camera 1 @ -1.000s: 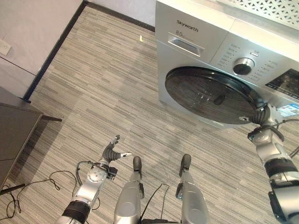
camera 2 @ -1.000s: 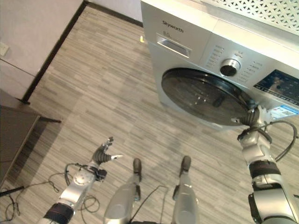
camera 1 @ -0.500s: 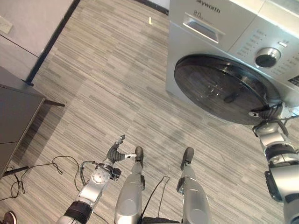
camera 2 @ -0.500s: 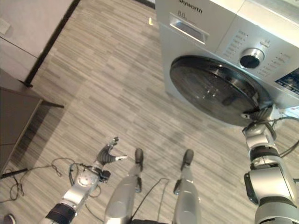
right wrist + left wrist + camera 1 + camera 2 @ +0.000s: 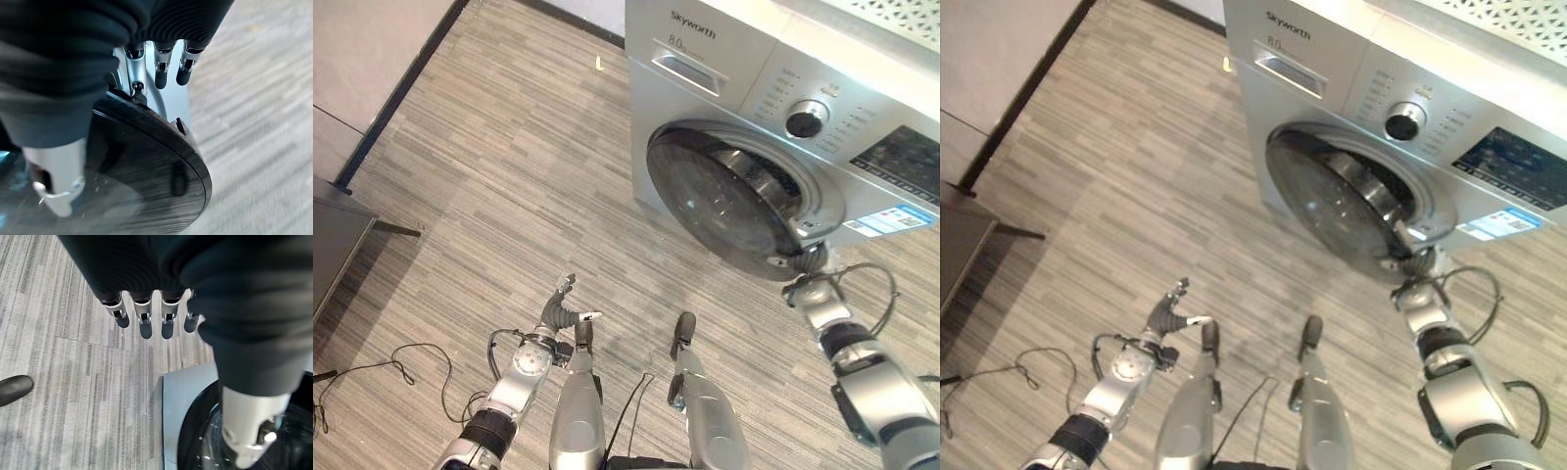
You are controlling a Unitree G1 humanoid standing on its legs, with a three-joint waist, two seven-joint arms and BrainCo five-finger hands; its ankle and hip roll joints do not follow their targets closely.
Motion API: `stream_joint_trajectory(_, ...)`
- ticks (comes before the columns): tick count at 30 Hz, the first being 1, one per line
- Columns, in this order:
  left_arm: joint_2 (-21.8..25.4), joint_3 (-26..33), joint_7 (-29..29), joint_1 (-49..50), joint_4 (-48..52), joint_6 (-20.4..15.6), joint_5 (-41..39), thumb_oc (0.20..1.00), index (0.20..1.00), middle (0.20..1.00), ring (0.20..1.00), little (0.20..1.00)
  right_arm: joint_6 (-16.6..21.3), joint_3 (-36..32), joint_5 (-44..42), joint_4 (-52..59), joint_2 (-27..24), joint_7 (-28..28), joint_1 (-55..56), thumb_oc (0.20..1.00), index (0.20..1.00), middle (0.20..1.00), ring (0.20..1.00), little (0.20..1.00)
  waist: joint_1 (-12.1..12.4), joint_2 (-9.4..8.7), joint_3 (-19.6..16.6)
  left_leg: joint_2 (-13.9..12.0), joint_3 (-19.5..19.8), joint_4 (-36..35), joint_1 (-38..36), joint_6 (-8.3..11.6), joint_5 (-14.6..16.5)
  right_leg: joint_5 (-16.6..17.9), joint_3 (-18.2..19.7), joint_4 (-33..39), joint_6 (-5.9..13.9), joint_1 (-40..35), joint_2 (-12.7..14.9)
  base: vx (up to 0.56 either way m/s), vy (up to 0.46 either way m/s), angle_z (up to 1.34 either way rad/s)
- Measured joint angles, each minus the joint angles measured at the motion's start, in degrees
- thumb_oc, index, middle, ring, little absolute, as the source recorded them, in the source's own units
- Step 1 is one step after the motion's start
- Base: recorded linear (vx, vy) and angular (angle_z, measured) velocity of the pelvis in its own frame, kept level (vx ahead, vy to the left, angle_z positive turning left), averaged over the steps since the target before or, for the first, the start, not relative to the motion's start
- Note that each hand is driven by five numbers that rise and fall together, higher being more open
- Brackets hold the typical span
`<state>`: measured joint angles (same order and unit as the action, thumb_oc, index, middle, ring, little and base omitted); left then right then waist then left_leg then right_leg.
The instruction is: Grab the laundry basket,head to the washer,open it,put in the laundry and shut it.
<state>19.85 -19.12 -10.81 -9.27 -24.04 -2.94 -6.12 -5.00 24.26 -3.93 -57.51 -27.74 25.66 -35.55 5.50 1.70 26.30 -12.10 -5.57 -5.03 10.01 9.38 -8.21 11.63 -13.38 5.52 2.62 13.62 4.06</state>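
- at the washer [image 5: 773, 117], its round dark door [image 5: 724, 208] stands ajar, swung a little way out from the silver front, the drum opening showing behind it.
- my right hand [image 5: 811, 262] sits at the door's lower right edge; in the right wrist view my fingers [image 5: 161, 68] reach behind the rim and my thumb lies on the glass, hooking the door open.
- my left hand [image 5: 560, 309] hangs low over the striped floor [image 5: 489, 176], fingers straight and spread, holding nothing.
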Motion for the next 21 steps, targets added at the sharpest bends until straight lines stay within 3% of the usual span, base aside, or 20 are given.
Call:
stream_joint_trajectory(4,0.0,-0.2,-0.8,0.5,-0.4,0.7,3.0,1.000,1.000,1.000,1.000,1.000,1.0,2.2,0.0,2.4,5.4,-4.2,7.8,1.000,1.000,1.000,1.000,1.000,0.2,-0.30,-2.2,-0.4,0.5,-0.2,-2.0,-0.05,0.0,-0.1,-1.1,-0.3,-0.19,-2.7,-0.1,0.07,-0.020,0.07)
stream_joint_trajectory(5,0.0,-0.1,-1.7,0.7,-0.2,1.0,5.2,1.000,1.000,1.000,1.000,1.000,1.0,3.6,-0.1,2.2,8.0,-6.3,10.9,1.000,1.000,1.000,1.000,1.000,0.5,0.10,-4.9,-0.4,1.0,-0.3,-2.3,-0.06,0.1,-0.4,-1.5,0.0,-0.18,-3.2,-0.1,0.10,-0.024,0.21)
stream_joint_trajectory(12,3.5,5.0,-7.1,2.6,11.2,2.2,12.9,1.000,1.000,1.000,1.000,1.000,2.9,6.0,-5.4,2.4,20.0,-14.2,19.9,1.000,1.000,1.000,1.000,1.000,3.8,2.12,-11.0,-0.4,3.6,-0.2,-5.3,-0.22,0.2,-2.0,-4.5,0.0,0.06,-8.2,0.1,0.10,-0.024,0.24)
stream_joint_trajectory(15,9.3,7.7,-8.2,1.1,18.7,2.2,19.8,1.000,1.000,1.000,1.000,1.000,5.2,5.9,-7.4,2.4,21.2,-17.0,23.1,1.000,1.000,1.000,1.000,1.000,4.4,0.99,-11.6,-0.3,4.4,-0.5,-7.1,-0.35,0.3,-2.5,-5.1,0.0,0.47,-10.8,0.3,0.06,-0.008,0.17)
stream_joint_trajectory(17,10.4,8.6,-8.5,-1.0,20.6,1.8,20.8,1.000,1.000,1.000,1.000,1.000,5.0,5.6,-7.6,1.8,21.0,-17.4,24.6,1.000,1.000,1.000,1.000,1.000,4.6,-0.11,-12.9,-0.1,5.2,-0.5,-6.8,-0.36,0.3,-2.8,-6.2,0.0,0.66,-11.2,0.5,0.04,0.011,0.22)
stream_joint_trajectory(19,11.3,8.7,-8.6,-4.3,21.0,1.6,22.4,1.000,1.000,1.000,1.000,1.000,4.8,5.5,-7.1,0.1,20.7,-18.5,26.6,1.000,1.000,1.000,1.000,1.000,4.4,-2.34,-14.3,0.2,5.1,-0.5,-6.9,-0.39,0.3,-2.8,-6.2,0.0,0.76,-11.1,0.9,0.07,0.017,0.07)
stream_joint_trajectory(21,11.2,6.9,-8.0,-6.9,21.0,1.7,22.4,1.000,1.000,1.000,1.000,1.000,4.8,4.4,-6.3,-1.4,20.6,-19.2,27.9,1.000,1.000,1.000,1.000,1.000,3.1,-3.47,-15.0,0.5,5.2,-0.5,-7.0,-0.43,0.3,-2.9,-6.2,0.0,0.92,-11.5,1.5,0.05,0.030,0.08)
